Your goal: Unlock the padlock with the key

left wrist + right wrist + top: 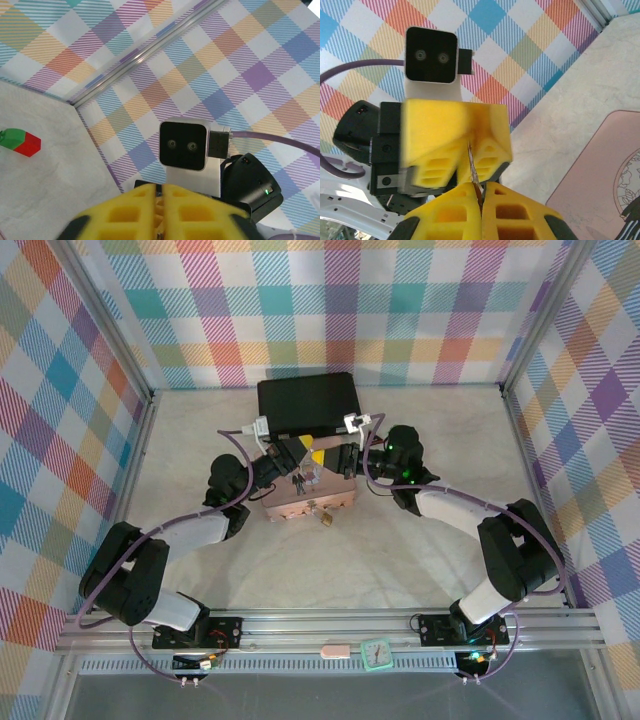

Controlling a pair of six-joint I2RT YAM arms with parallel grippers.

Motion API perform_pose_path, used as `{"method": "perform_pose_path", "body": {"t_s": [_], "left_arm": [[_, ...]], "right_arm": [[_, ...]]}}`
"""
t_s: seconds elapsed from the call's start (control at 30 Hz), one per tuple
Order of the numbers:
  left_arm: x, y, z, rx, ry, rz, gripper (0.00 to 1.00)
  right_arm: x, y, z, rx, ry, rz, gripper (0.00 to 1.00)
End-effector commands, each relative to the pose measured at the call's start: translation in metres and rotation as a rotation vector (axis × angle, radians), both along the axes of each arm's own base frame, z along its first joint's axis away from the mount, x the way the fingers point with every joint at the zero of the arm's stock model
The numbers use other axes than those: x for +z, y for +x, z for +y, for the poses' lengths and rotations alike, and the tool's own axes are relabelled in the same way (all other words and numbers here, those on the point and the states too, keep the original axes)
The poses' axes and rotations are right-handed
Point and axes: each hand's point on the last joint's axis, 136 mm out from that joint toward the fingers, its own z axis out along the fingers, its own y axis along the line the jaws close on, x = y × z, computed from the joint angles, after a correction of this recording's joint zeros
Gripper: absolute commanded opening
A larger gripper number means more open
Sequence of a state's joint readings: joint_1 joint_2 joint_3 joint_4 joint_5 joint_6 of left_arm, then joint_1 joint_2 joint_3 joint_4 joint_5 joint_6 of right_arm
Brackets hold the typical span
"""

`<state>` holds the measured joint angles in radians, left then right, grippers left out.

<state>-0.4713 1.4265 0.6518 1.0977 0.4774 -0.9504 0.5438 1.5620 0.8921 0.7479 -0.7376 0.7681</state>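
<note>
Above the pink box (300,508) my two grippers meet tip to tip. The key (472,167), a thin metal sliver, runs from the shut right gripper (481,194) up into the yellow fingers (445,130) of the left gripper (300,452). The left gripper (163,200) is opening, its pads slightly apart with a small glint low in the gap. My right gripper (320,456) faces it from the right. The small brass padlock (326,519) hangs at the front edge of the pink box, below both grippers.
A black box (307,403) stands just behind the grippers. A red and green block (20,142) lies on the white table near the checked wall. The pink box's lid (600,170) lies under both grippers.
</note>
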Motion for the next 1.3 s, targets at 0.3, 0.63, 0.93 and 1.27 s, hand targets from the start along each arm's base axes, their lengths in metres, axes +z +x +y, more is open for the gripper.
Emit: {"method": "perform_pose_path", "body": {"t_s": [0.3,0.63,0.93,1.27], "left_arm": [[-0.06,-0.027,0.055,0.217,0.438,0.23,0.69],[-0.148,-0.099,0.024,0.136,0.677,0.443,0.64],[-0.204,-0.09,-0.008,0.21,0.94,0.536,0.66],[-0.238,-0.057,-0.043,0.353,0.857,0.526,0.6]], "right_arm": [[-0.047,-0.022,-0.042,-0.126,-0.366,-0.03,0.0],[-0.111,-0.035,-0.095,-0.27,-0.685,0.072,0.0],[-0.136,-0.045,-0.109,-0.294,-0.742,0.138,0.0],[-0.132,-0.051,-0.11,-0.313,-0.686,0.138,0.0]]}}
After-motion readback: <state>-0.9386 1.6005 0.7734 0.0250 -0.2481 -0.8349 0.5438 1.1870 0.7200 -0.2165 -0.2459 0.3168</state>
